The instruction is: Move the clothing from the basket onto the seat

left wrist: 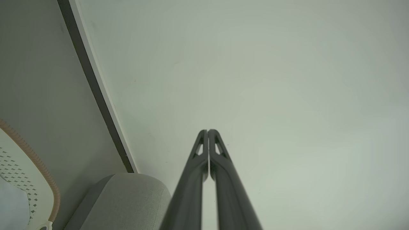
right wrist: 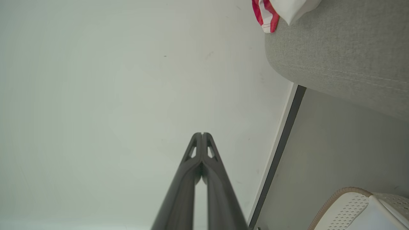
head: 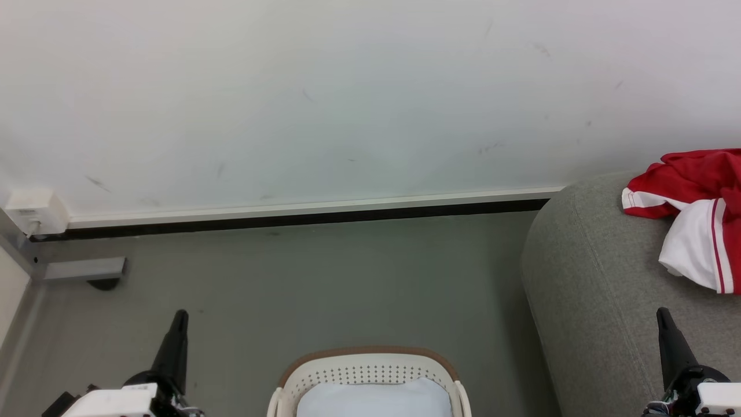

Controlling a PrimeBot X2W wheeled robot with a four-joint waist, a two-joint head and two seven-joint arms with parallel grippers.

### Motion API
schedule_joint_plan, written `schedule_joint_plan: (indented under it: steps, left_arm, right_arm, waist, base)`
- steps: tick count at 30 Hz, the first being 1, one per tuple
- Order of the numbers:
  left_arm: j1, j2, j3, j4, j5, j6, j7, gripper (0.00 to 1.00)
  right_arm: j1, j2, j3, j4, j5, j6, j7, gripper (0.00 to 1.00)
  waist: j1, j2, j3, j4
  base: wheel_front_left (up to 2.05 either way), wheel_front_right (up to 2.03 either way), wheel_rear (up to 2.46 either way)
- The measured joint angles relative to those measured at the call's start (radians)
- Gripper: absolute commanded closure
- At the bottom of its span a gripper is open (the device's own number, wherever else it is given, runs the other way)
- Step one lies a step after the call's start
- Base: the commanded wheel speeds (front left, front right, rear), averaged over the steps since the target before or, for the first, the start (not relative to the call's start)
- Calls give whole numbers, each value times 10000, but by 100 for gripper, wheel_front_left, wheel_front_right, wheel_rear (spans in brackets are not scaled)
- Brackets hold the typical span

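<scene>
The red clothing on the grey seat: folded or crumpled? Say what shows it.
Crumpled: the clothing lies bunched in loose, uneven folds on the seat.

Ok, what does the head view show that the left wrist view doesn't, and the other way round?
Head view adds: red-and-white sports clothing on the light grey fabric sofa, the right gripper, a white wall box. Left wrist view adds: the left gripper as two distinct dark fingers, tips shut together. Shared: that sofa, the cream perforated plastic basket with brown rim, white wall, dark skirting, grey floor.
</scene>
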Motion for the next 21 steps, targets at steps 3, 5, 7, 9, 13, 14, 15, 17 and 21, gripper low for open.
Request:
schedule_joint_plan:
  steps: [3,5,7,9,13,14,15,17,21]
  left_arm:
    - [0,0,0,0,0,2,0,100]
    - [0,0,0,0,0,2,0,100]
    - [0,0,0,0,0,2,0,100]
    - [0,0,0,0,0,2,0,100]
    - [0,0,0,0,0,2,0,100]
    - [0,0,0,0,0,2,0,100]
    - [0,0,0,0,0,2,0,100]
    - [0,0,0,0,0,2,0,100]
    - [0,0,0,0,0,2,0,100]
  right_arm:
    - [0,0,0,0,0,0,0,100]
    - [0,0,0,0,0,-2,0,100]
    - [0,0,0,0,0,-2,0,100]
    - [0,0,0,0,0,-2,0,100]
    - [0,0,0,0,0,0,0,100]
    - [0,0,0,0,0,-2,0,100]
    - [0,0,0,0,0,-2,0,100]
    - [0,0,0,0,0,-2,0,100]
    - [0,0,0,0,0,0,0,100]
  waist:
    - [0,0,0,0]
    - [0,0,0,0]
    - [0,0,0,0]
    - [0,0,0,0]
    - [0,0,0,0]
    - [0,0,0,0]
    - [0,0,0,0]
    - [0,0,0,0]
    - [0,0,0,0]
  base:
    - [0,0,0]
    - [0,0,0]
    - [0,0,0]
    - [0,0,0]
    - [0,0,0]
    - [0,0,0]
    - [0,0,0]
    - [0,0,0]
    - [0,0,0]
